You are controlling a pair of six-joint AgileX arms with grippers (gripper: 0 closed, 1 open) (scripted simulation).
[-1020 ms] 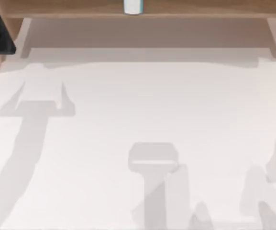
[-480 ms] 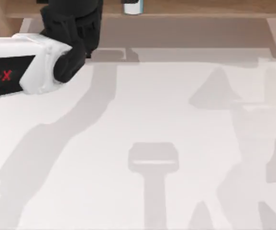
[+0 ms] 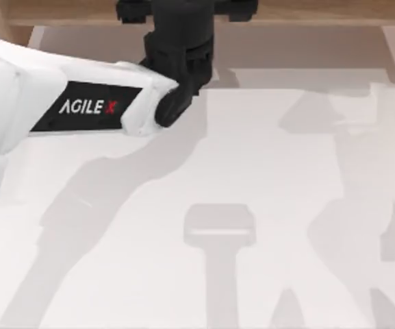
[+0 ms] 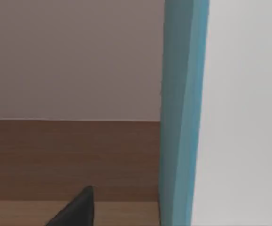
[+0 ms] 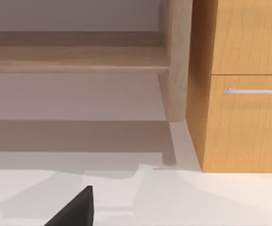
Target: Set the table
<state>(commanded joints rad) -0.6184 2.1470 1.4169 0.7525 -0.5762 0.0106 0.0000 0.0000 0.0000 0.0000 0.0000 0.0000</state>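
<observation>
The table [image 3: 286,205] is a broad white top, bare apart from arm shadows. My left arm [image 3: 81,106] reaches across from the left to the back centre. Its black gripper [image 3: 183,20] sits at the wooden shelf [image 3: 320,14] there. In the left wrist view a tall thing with a teal edge [image 4: 183,113] and a white face [image 4: 244,113] stands very close in front of the gripper, on the shelf board [image 4: 70,160]. A dark part of my right gripper [image 5: 74,209] shows at the lower left of the right wrist view.
A wooden cabinet with a drawer and metal handle [image 5: 253,91] stands at the back right. Beside it a pale shelf post [image 5: 176,61] meets the table. The shelf runs along the whole back edge with a recess [image 3: 307,48] under it.
My left arm has swept in from the left to the back centre. It now covers the white and blue thing on the shelf in the top view. The right-hand shadows have shifted slightly.
</observation>
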